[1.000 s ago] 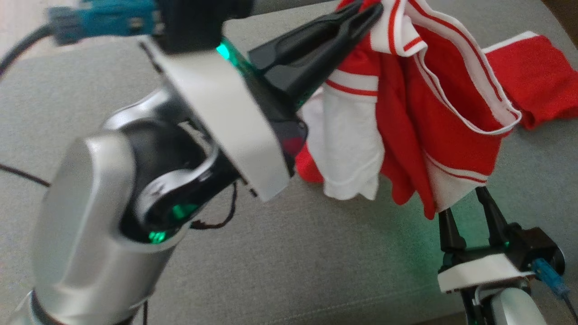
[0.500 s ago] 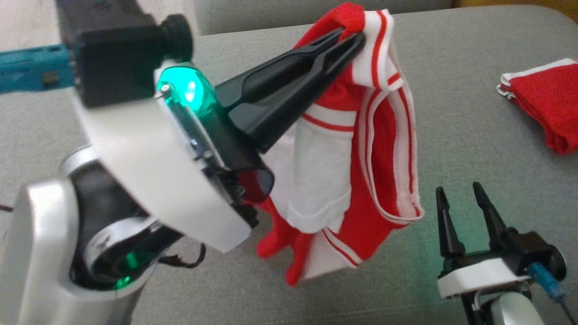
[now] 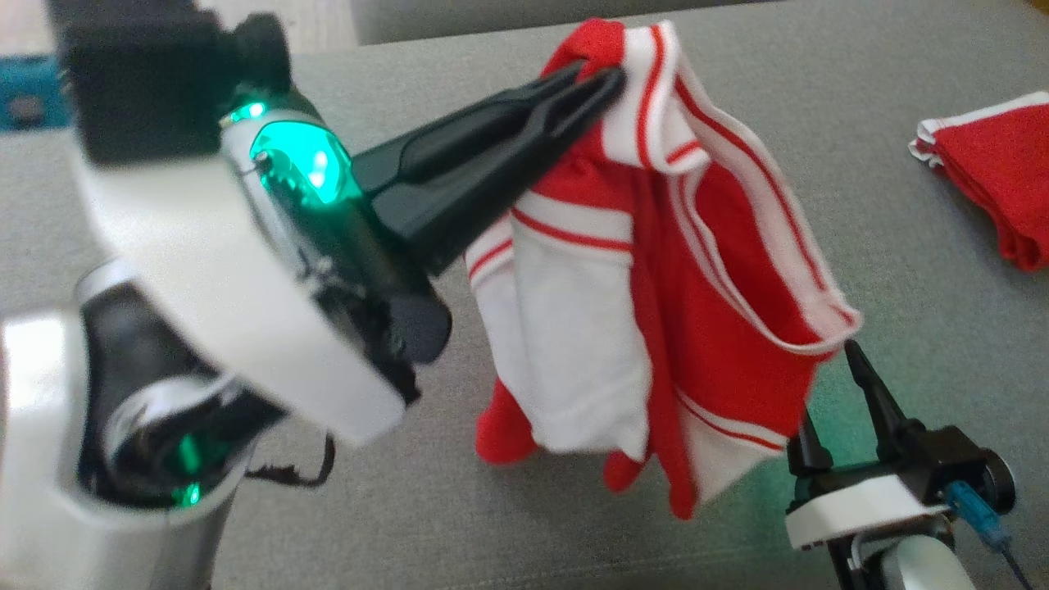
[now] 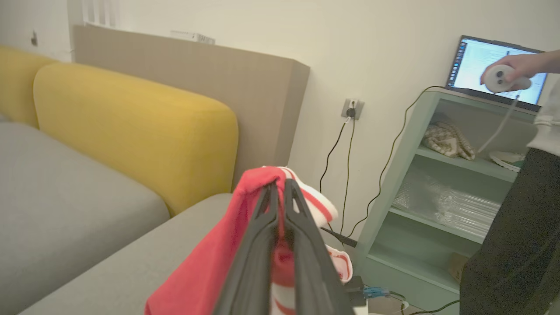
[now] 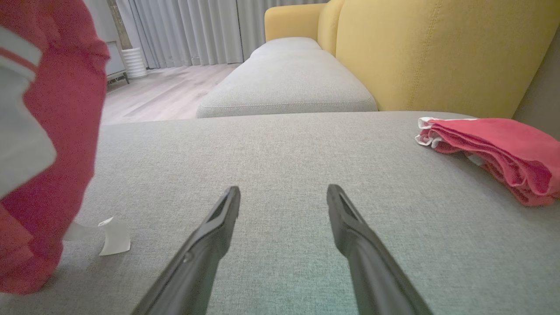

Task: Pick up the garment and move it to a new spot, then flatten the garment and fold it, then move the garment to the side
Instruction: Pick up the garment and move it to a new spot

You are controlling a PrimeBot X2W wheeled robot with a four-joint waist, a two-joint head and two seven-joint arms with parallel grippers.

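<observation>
Garment: red-and-white striped jersey garment [image 3: 656, 328], hanging bunched over grey fabric sofa seat [image 3: 492, 533].
Left end effector [image 3: 602, 75]: clamped on garment's top edge.
Right end effector [image 5: 283, 189]: wide open, empty.
Progress: pickup looks done; placing, flattening, folding, moving aside left.

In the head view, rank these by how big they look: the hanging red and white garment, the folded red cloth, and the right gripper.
1. hanging garment, clearly largest.
2. right gripper.
3. folded red cloth; cut by the frame edge and farther off, so two and three are unsure.
</observation>
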